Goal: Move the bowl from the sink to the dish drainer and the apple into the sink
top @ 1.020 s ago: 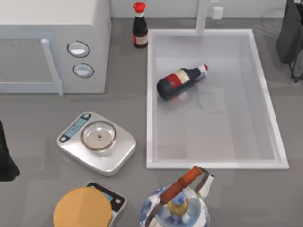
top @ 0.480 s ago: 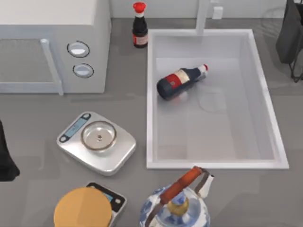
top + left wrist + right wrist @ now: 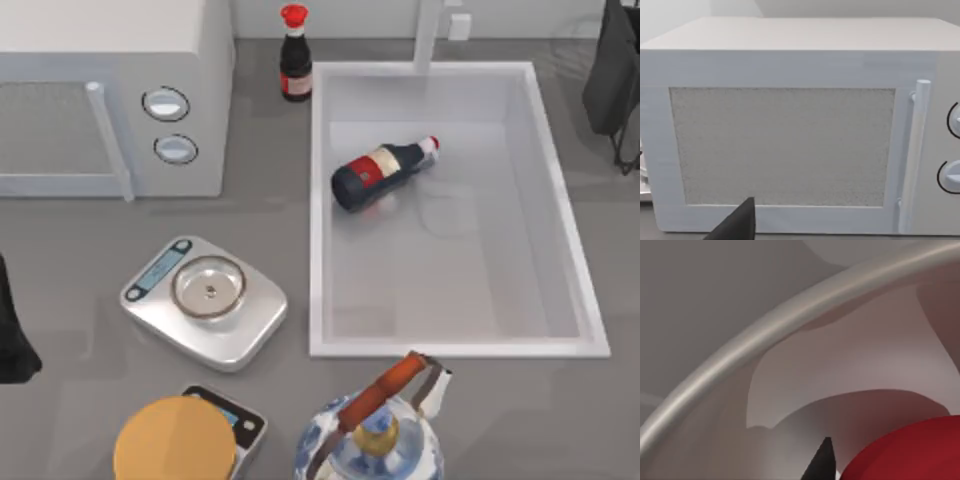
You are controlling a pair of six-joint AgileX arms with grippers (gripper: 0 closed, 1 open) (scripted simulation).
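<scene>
The sink is a white basin at the right of the table, with a dark bottle lying on its side inside. The bowl is out of view. At the top view's upper right edge stands the dark dish drainer with thin black bars, cut off by the frame. In the right wrist view the red apple lies very close, inside a pale curved dish with a grey rim. One dark fingertip of my right gripper is beside the apple. My left arm is parked at the left edge.
A white microwave fills the back left, and the left wrist view faces its door. A red-capped bottle stands left of the sink's back left corner. A steel-pan scale, a second scale with a tan disc and a blue-white teapot crowd the front.
</scene>
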